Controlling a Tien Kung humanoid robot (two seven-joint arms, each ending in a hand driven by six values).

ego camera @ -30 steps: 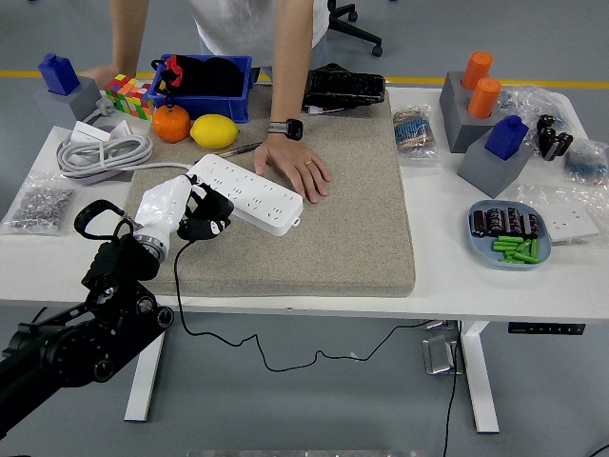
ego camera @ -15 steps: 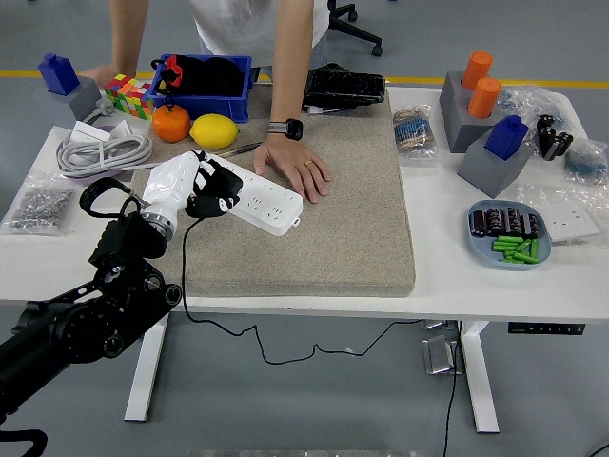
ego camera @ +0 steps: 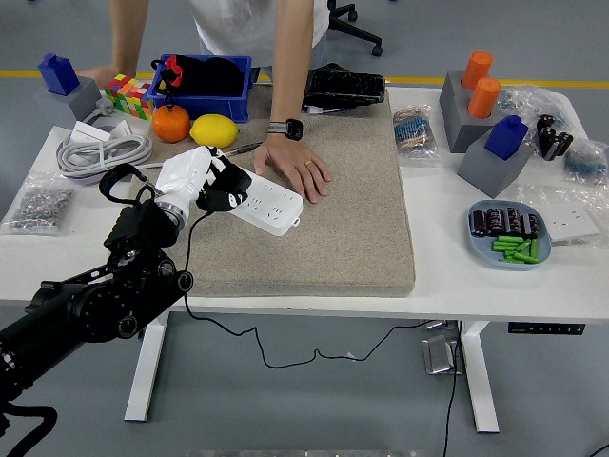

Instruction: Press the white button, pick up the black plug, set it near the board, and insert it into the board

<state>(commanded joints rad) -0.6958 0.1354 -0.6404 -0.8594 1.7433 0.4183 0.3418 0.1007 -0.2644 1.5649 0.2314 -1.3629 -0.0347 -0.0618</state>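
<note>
Left arm (ego camera: 90, 305) comes in from lower left, angled up and forward over the near-left corner of the grey mat (ego camera: 314, 209), wrist raised. Left hand (ego camera: 195, 181), white shell with black fingers, is curled around the black plug (ego camera: 231, 198), gripping it. Plug sits directly over the left end of the white power strip (ego camera: 259, 198), at or touching its top face; can't tell if prongs are seated. Black cord (ego camera: 228, 333) drops from the plug, runs over the mat's front edge and loops below the white table (ego camera: 447, 276). Strip lies diagonally on the mat, left end toward the lemon (ego camera: 214, 130) and orange (ego camera: 171, 123). Person's hand (ego camera: 297, 168) rests flat on the mat, fingertips just beyond the strip's far right end. Right arm out of view.
</note>
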